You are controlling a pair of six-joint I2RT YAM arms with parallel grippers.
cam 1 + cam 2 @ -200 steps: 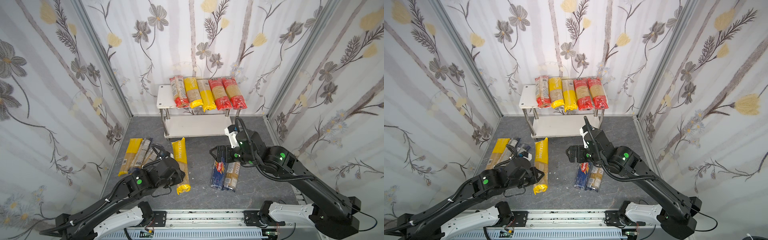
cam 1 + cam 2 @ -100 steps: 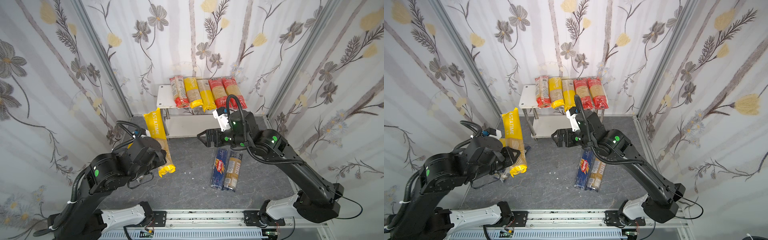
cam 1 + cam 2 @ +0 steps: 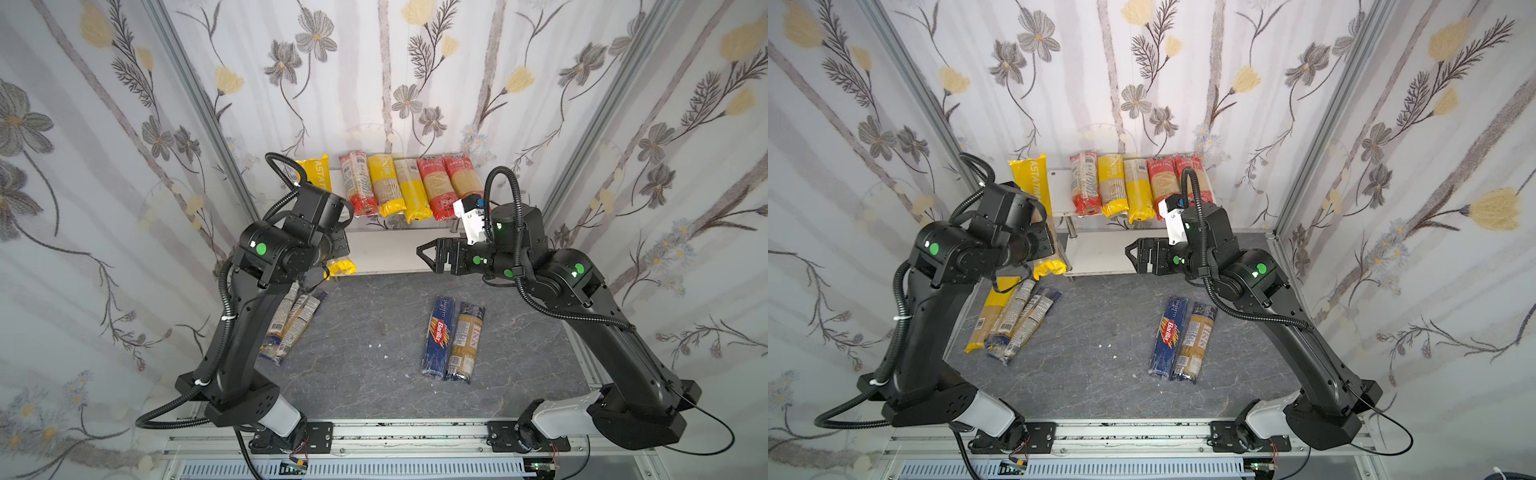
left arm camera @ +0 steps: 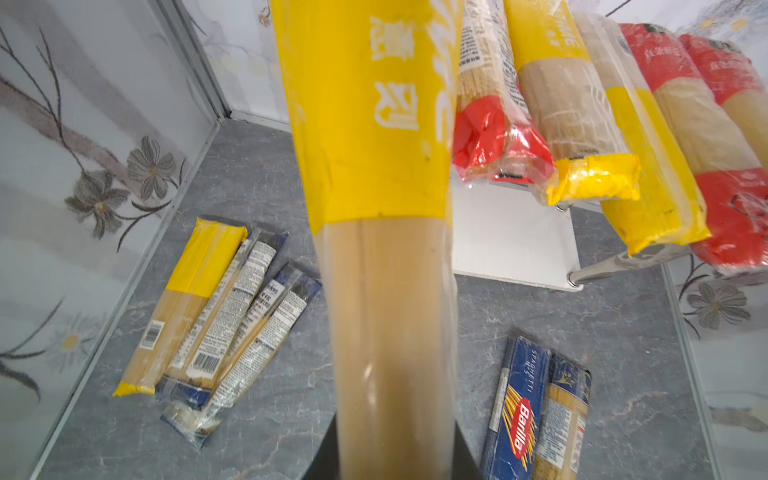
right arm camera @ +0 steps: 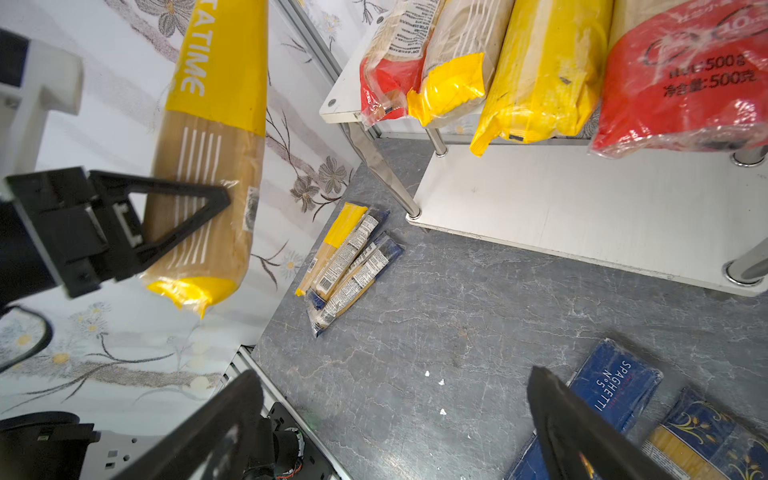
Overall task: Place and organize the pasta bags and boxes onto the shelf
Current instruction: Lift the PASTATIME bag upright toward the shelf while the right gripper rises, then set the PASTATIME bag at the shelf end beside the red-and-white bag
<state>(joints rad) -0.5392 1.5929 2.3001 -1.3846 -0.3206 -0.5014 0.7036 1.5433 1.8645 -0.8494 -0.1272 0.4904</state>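
The left tool (image 4: 395,461) is clamped on a yellow-ended spaghetti bag (image 4: 365,124), tilted aloft just beside the shelf (image 3: 1061,191) at its left end, while the right tool (image 5: 395,419) gapes wide and empty before the lower board (image 3: 382,249), with five packs (image 3: 407,187) lying side by side up top.

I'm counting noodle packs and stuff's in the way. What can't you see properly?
- Held yellow bag: its middle is behind the left arm in both top views; blurry in the left wrist view.
- Left gripper: one finger shows in the right wrist view, its partner is behind the bag.
- Barilla box: cut off by the right wrist view's edge.
- Shelf's lower board: right arm covers one end in both top views.
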